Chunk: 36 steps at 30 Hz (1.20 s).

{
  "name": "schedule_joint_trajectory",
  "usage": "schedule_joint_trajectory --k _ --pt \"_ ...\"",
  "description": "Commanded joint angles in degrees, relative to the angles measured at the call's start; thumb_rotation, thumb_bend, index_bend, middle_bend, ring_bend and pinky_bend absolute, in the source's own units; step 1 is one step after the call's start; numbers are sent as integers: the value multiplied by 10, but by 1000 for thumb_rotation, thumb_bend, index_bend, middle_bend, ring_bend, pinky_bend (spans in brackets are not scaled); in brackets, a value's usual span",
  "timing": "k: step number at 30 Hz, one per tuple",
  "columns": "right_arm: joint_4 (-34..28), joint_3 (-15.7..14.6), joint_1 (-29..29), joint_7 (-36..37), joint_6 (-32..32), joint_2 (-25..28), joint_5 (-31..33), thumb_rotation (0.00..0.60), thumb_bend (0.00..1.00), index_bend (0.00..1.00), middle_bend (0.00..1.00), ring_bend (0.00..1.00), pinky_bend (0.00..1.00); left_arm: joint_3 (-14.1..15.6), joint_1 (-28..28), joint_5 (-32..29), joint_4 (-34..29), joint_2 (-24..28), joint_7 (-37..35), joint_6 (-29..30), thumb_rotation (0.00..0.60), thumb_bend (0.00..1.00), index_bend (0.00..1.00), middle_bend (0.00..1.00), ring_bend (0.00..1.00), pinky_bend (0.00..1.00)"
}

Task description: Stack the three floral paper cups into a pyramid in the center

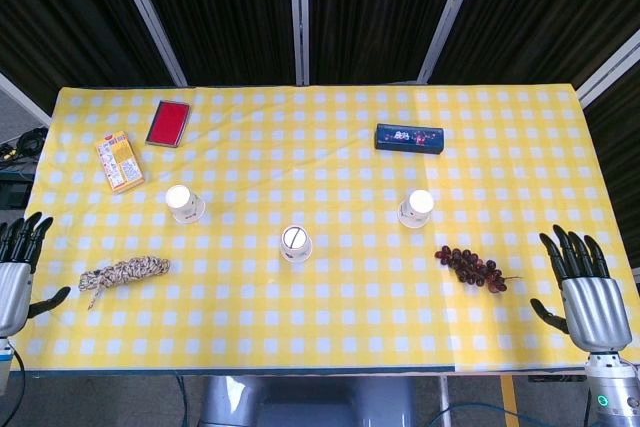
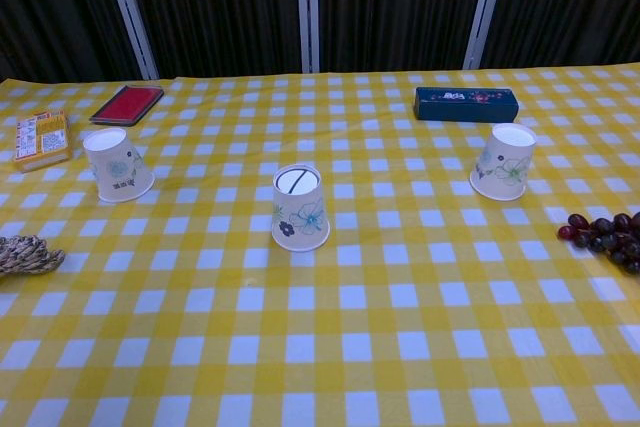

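Observation:
Three floral paper cups stand upside down and apart on the yellow checked tablecloth. The left cup (image 1: 185, 204) (image 2: 117, 164) is near the juice carton. The middle cup (image 1: 295, 243) (image 2: 300, 207) has a dark line across its base. The right cup (image 1: 416, 208) (image 2: 505, 162) sits below the dark blue box. My left hand (image 1: 18, 265) hangs open at the table's left edge, fingers spread, holding nothing. My right hand (image 1: 585, 282) is open at the right front corner, also holding nothing. Neither hand shows in the chest view.
A red case (image 1: 168, 123) and an orange carton (image 1: 119, 162) lie at the back left. A dark blue box (image 1: 409, 138) lies at the back right. A coiled rope (image 1: 124, 273) rests front left, and a bunch of dark grapes (image 1: 471, 267) front right.

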Motion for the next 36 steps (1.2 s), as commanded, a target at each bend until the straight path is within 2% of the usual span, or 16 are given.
schedule_joint_trajectory --k 1,16,21,24,26,30,33,36 --pt "0 0 0 -1 0 0 1 600 72 0 0 0 0 0 0 -1 0 1 -1 -2 600 139 0 0 0 0" --pt "6 7 3 11 -1 -2 4 600 73 0 0 0 0 -6 -9 -7 1 -3 -4 -13 600 136 0 0 0 0" --pt "18 13 10 14 -16 -7 18 600 73 4 0 0 0 -21 -25 -23 6 -7 -9 -31 600 135 0 0 0 0" --pt "26 17 16 16 -27 -10 26 600 72 8 0 0 0 -35 -42 -35 10 -7 -5 -50 600 167 0 0 0 0" --pt "31 20 20 17 -35 -13 32 600 72 11 0 0 0 -48 -60 -51 15 -7 -3 -74 600 217 18 0 0 0" --pt "37 24 27 21 -47 -16 40 600 72 14 0 0 0 -78 -104 -96 27 -4 -18 -144 600 323 178 0 0 0" --pt "40 26 31 24 -53 -17 44 600 72 20 0 0 0 -100 -143 -134 44 -3 -33 -210 600 326 248 0 0 0" --pt "43 27 33 28 -57 -18 47 600 72 29 0 0 0 -116 -187 -173 73 -5 -39 -287 600 326 266 0 0 0"
